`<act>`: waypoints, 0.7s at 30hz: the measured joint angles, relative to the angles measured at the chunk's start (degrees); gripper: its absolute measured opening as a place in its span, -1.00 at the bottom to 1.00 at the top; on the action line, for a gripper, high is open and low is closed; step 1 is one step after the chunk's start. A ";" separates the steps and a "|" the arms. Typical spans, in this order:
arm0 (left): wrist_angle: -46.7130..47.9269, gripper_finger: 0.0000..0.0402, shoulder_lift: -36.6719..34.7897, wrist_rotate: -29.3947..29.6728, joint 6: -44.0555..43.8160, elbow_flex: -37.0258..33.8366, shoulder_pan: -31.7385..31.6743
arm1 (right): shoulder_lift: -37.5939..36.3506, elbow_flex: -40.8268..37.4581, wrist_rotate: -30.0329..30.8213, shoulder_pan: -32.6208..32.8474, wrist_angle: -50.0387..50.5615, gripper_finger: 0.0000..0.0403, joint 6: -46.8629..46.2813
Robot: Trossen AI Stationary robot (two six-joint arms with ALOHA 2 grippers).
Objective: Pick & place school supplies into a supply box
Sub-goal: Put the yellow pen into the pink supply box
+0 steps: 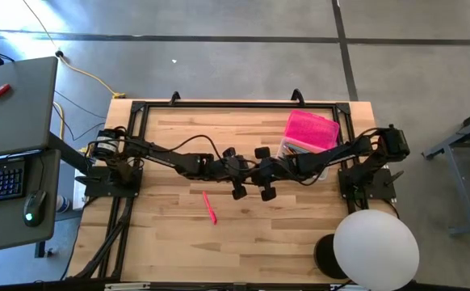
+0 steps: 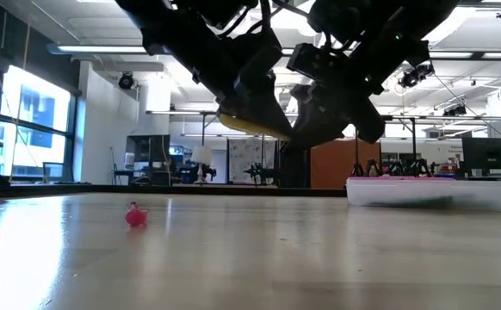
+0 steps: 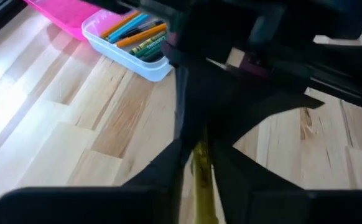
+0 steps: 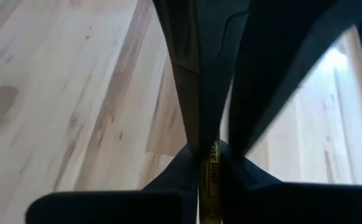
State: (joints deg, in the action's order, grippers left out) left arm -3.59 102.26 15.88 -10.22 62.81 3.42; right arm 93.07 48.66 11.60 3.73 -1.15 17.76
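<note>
Both arms meet over the table's middle. A yellow marker (image 2: pixel 250 123) hangs in the air between them, clear of the wood. My right gripper (image 4: pixel 209 163) is shut on it. My left gripper (image 3: pixel 201 163) comes at the same marker (image 3: pixel 201 177) from the other side. The supply box (image 1: pixel 294 150), a clear tray holding several pens and crayons (image 3: pixel 137 34), rests on the table at the far right, partly under my right arm. Its pink lid (image 1: pixel 312 129) lies beside it. A pink pen (image 1: pixel 209 208) lies on the wood nearer the front. My right gripper pinches the yellow marker's printed barrel (image 4: pixel 212 177) between its two fingers. The fingers slant downward from the table's right side. The marker is lifted clear of the table.
A black frame rail (image 1: pixel 235 104) runs along the table's far edge. A white round lamp (image 1: pixel 375 246) stands at the near right corner. A desk with a keyboard (image 1: pixel 1 179) stands left of the table. Bare wood lies around the pink pen (image 2: pixel 136 215).
</note>
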 joint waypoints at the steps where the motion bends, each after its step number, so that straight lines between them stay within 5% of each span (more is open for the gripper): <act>1: -0.08 -0.39 0.00 0.10 0.02 0.02 0.00 | 0.01 0.00 -0.38 0.00 0.05 -0.92 -0.70; 7: -0.04 -0.16 0.00 1.60 0.10 0.09 -0.04 | 0.03 0.00 -0.22 0.07 2.39 -0.94 -5.08; 16: 0.78 -0.11 0.00 9.02 -0.50 0.09 -0.07 | -1.31 0.02 26.75 0.04 27.29 -0.91 -22.38; 21: 0.72 -0.14 0.00 8.87 -0.50 0.09 -0.07 | -3.92 0.02 28.88 0.08 41.87 -0.97 -37.75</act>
State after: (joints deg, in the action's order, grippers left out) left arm -2.87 102.26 24.75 -10.72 62.89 3.36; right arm 89.15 48.69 40.47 3.81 40.71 -19.98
